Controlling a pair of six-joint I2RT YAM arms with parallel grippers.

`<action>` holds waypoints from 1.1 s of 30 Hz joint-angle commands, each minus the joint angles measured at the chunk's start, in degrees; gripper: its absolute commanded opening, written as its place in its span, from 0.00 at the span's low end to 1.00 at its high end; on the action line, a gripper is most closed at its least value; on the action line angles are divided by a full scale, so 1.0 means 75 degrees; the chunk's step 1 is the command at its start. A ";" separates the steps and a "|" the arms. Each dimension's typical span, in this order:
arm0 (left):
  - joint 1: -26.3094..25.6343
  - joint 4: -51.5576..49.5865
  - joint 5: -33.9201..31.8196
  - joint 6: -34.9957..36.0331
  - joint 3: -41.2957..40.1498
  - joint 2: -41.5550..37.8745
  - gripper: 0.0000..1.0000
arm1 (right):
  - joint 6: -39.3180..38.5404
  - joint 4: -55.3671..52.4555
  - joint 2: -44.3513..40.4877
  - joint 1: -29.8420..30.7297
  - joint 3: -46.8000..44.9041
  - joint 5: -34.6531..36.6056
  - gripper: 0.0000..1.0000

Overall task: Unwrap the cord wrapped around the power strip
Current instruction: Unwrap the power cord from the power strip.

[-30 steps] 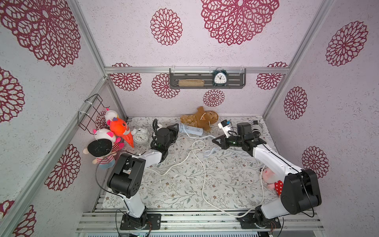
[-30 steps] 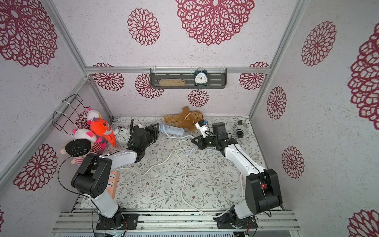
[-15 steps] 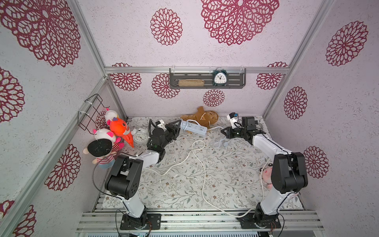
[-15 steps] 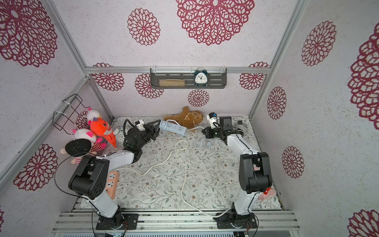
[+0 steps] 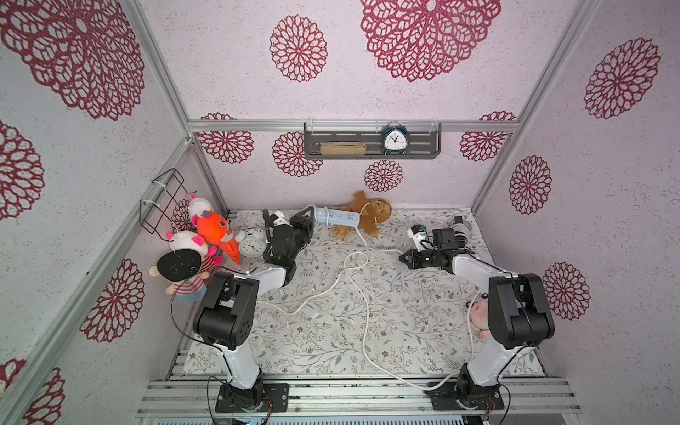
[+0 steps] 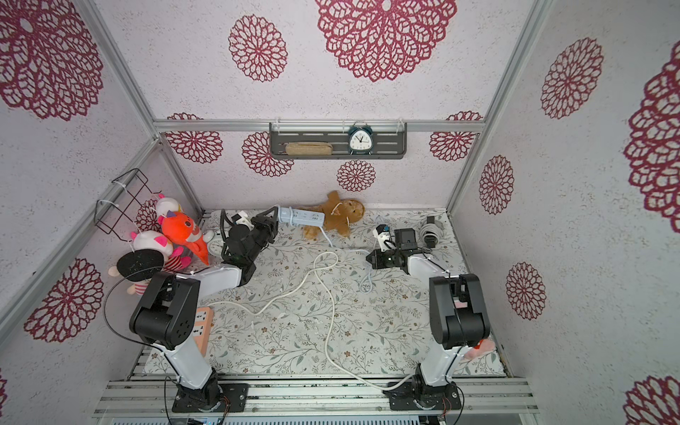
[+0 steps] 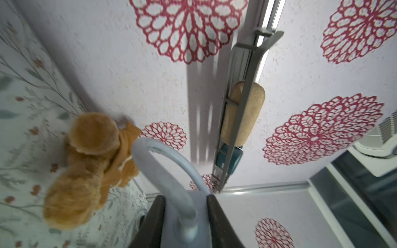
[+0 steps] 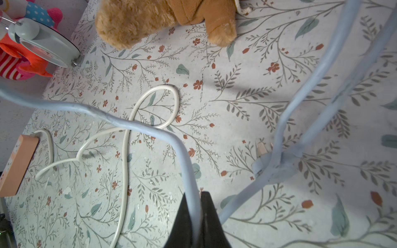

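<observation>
The pale blue power strip [image 5: 340, 217] hangs level above the back of the table, in front of a brown plush. My left gripper [image 5: 310, 218] is shut on its left end; the left wrist view shows the jaws pressed on the strip's end [image 7: 187, 216], with a loop of cord [image 7: 161, 158] arching out of it. The cord [image 5: 362, 239] drops from the strip and runs right to my right gripper [image 5: 403, 258], which is shut on it. In the right wrist view the cord [image 8: 133, 124] passes between the closed jaws [image 8: 194, 206], and further strands are tied together [image 8: 277, 161].
A brown plush [image 5: 368, 217] lies against the back wall. An alarm clock [image 5: 252, 245] and plush toys [image 5: 211, 232] crowd the left corner. A cream cord [image 5: 364, 294] from an orange power strip [image 6: 200, 327] snakes over the table. A pink toy [image 5: 478, 312] lies by the right base.
The left gripper has lifted the power strip up and back. The right gripper swung toward the back right with the cord, then came forward again.
</observation>
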 commanded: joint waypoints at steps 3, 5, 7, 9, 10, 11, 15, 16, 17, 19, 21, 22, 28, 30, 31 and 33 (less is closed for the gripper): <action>0.0420 -0.1569 -0.1635 0.2078 0.0163 -0.0803 0.00 | -0.0245 -0.0207 -0.0956 -0.0353 -0.0264 -0.0920 0.00; 0.0501 -0.2105 -0.1547 0.2356 0.0104 -0.0942 0.00 | 0.0194 0.0625 -0.1493 -0.0465 -0.0499 -0.1664 0.00; 0.0560 -0.2426 -0.1346 0.2551 -0.0014 -0.1055 0.00 | 0.0386 0.0816 -0.1758 -0.0604 -0.0370 -0.1643 0.00; 0.0589 -0.2860 -0.1276 0.2723 -0.0094 -0.1180 0.00 | 0.0346 0.0736 -0.1800 -0.0817 -0.0110 -0.1384 0.00; 0.0613 -0.2942 -0.1211 0.2766 -0.0183 -0.1243 0.00 | 0.0306 0.0639 -0.1707 -0.0957 0.0074 -0.1172 0.00; 0.0632 -0.2940 -0.1107 0.2746 -0.0300 -0.1307 0.00 | 0.0330 0.0548 -0.1554 -0.1116 0.0251 -0.1100 0.00; 0.0769 -0.3137 -0.0277 0.2672 -0.0513 -0.1576 0.00 | 0.0303 0.0237 -0.0995 -0.1411 0.0813 -0.0224 0.00; 0.0811 -0.3127 0.0079 0.2599 -0.0533 -0.1666 0.00 | 0.0187 0.0001 -0.0804 -0.1411 0.0981 0.0095 0.00; 0.0851 -0.3055 0.0553 0.2476 -0.0533 -0.1732 0.00 | 0.0108 -0.0144 -0.0634 -0.1411 0.1081 0.0333 0.00; 0.0940 -0.2720 0.1392 0.2183 -0.0533 -0.1788 0.00 | 0.0052 -0.0231 -0.0390 -0.1411 0.1100 0.0671 0.00; 0.1078 -0.2160 0.2348 0.1831 -0.0425 -0.1685 0.00 | 0.0029 -0.0258 -0.0188 -0.1411 0.1047 0.0989 0.00; 0.1170 -0.1737 0.2900 0.1548 -0.0323 -0.1520 0.00 | 0.0032 -0.0246 -0.0084 -0.1411 0.0999 0.1142 0.00; 0.1385 0.1915 0.4131 -0.1098 -0.0057 -0.0366 0.00 | 0.0036 -0.0229 0.0391 -0.1469 0.0750 0.1674 0.00; 0.1463 0.2372 0.3800 -0.1793 -0.0018 -0.0068 0.00 | -0.0032 -0.0176 0.0455 -0.1481 0.0570 0.1643 0.00; 0.1512 0.2439 0.3575 -0.1826 0.0002 0.0021 0.00 | -0.0036 -0.0125 0.0457 -0.1499 0.0442 0.1592 0.00; 0.1609 0.2044 0.3175 -0.1688 0.0091 0.0075 0.00 | -0.0030 -0.0071 0.0448 -0.1528 0.0228 0.1511 0.00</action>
